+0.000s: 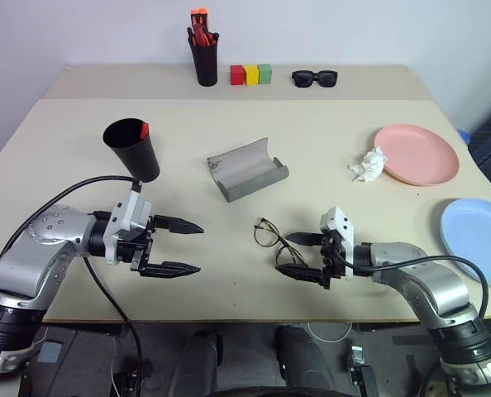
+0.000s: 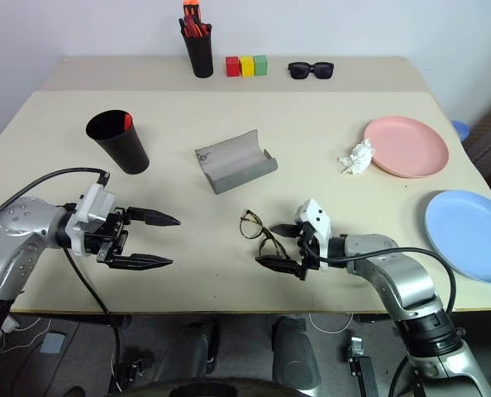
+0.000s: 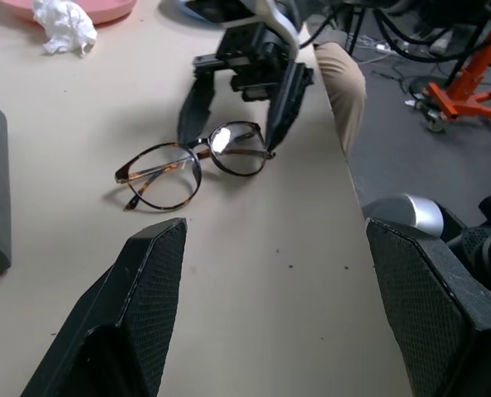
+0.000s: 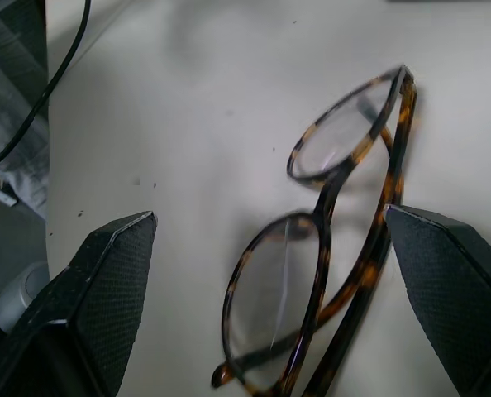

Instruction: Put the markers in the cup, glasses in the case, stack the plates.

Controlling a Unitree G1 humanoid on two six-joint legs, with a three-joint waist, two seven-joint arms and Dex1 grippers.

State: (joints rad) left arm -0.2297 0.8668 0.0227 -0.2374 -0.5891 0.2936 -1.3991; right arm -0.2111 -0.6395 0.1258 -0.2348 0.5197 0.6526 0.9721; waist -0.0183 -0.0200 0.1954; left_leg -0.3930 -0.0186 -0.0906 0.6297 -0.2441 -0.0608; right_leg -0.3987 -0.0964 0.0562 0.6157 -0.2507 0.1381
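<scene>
Beige and wide, the desk (image 1: pixel 328 207) is standing against a pale wall, carrying everything in the scene. At its far edge a narrow black pen holder (image 1: pixel 205 62) is holding orange-capped pens, with 3 small blocks (image 1: pixel 251 74) in red, yellow and green to its right and chunky black sunglasses (image 1: pixel 314 78) further right. On the left the cup (image 1: pixel 135 149) is standing upright, a red-orange marker end (image 1: pixel 144 130) showing inside its rim. Near the middle the grey case (image 1: pixel 247 169) is lying open. On the right the pink plate (image 1: pixel 419 154) is sitting with a crumpled white tissue (image 1: pixel 368 165) touching its left edge, and the blue plate (image 1: pixel 481 240) is lying nearer, well apart from the pink one and not stacked.

The glasses (image 1: pixel 272 236) are lying on the desk near the front edge, between the 2 hands, temples folded. The right hand (image 1: pixel 298 254) is pointing left at them with its fingers spread wide; in the right wrist view the frame is lying between the 2 fingers, one finger (image 4: pixel 452 289) just beside a temple, nothing gripped. The left hand (image 1: pixel 178 246) is hovering near the front left, below the cup, pointing right with its fingers apart and holding nothing
</scene>
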